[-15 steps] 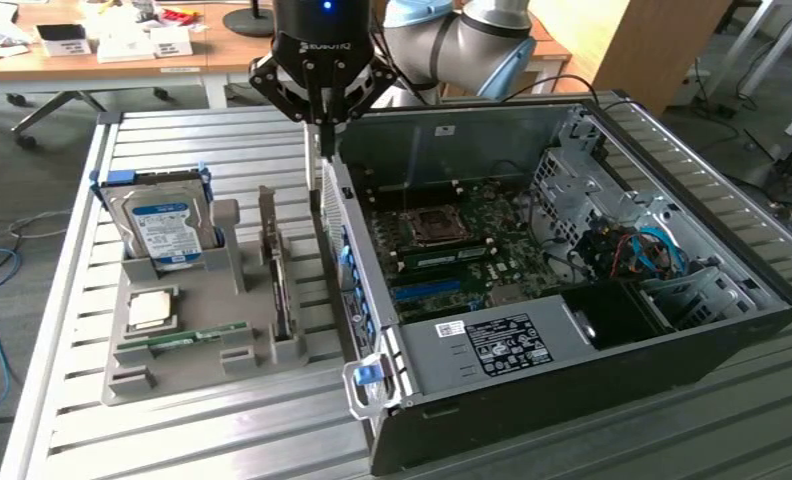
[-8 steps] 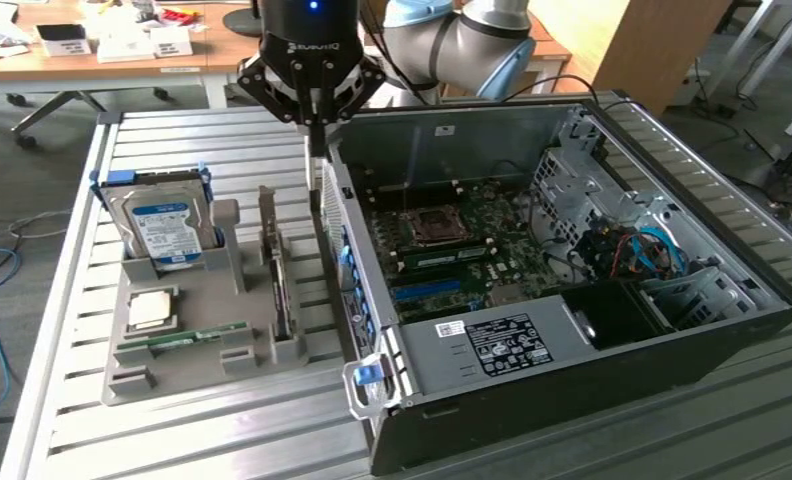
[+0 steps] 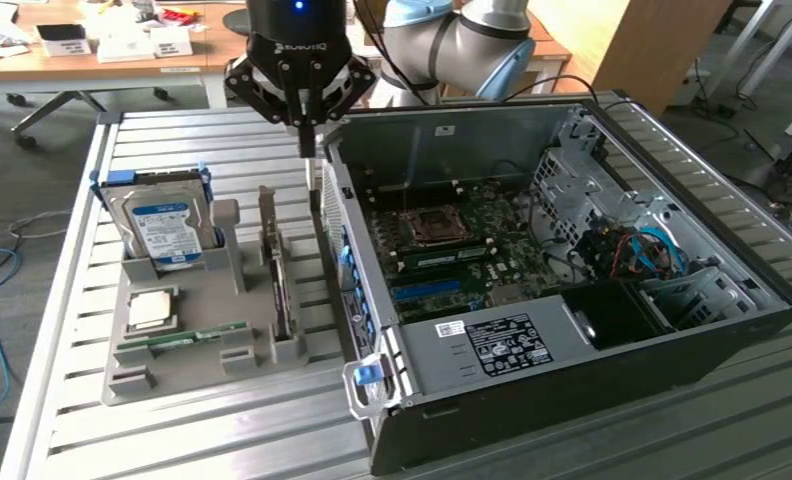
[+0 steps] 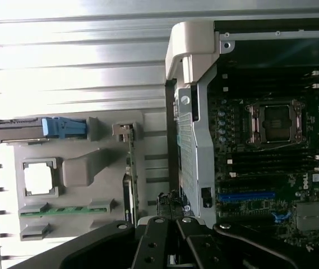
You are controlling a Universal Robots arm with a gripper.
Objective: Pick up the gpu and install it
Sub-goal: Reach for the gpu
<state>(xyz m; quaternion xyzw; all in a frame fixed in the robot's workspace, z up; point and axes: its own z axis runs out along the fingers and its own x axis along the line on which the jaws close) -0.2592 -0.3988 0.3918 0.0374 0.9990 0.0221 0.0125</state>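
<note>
Overhead, the pincer (image 3: 308, 140) hangs with its fingers shut together and nothing in its grip. It sits above the narrow gap just outside the rear wall of the open computer case (image 3: 543, 350), at the case's far corner as the exterior view shows it. In the wrist view the pincer (image 4: 170, 224) points down along that same wall of the case (image 4: 195, 140).

The gpu (image 3: 276, 265) has not been picked up. It stands on edge in a grey holder (image 3: 183, 385) that lies on the desk (image 3: 169, 445) just beside the case, on the exterior view's left of it. Of the holder's contents, the card is the one nearest the case, running parallel to its rear wall. The wrist view shows the gpu (image 4: 129, 168) edge-on as a thin dark strip.

Farther from the case, the holder also carries a hard drive (image 3: 167, 225) with a blue label, a square chip (image 3: 152, 308) and a green memory stick (image 3: 189, 340). Inside the case, the motherboard (image 3: 450, 250) lies exposed.
</note>
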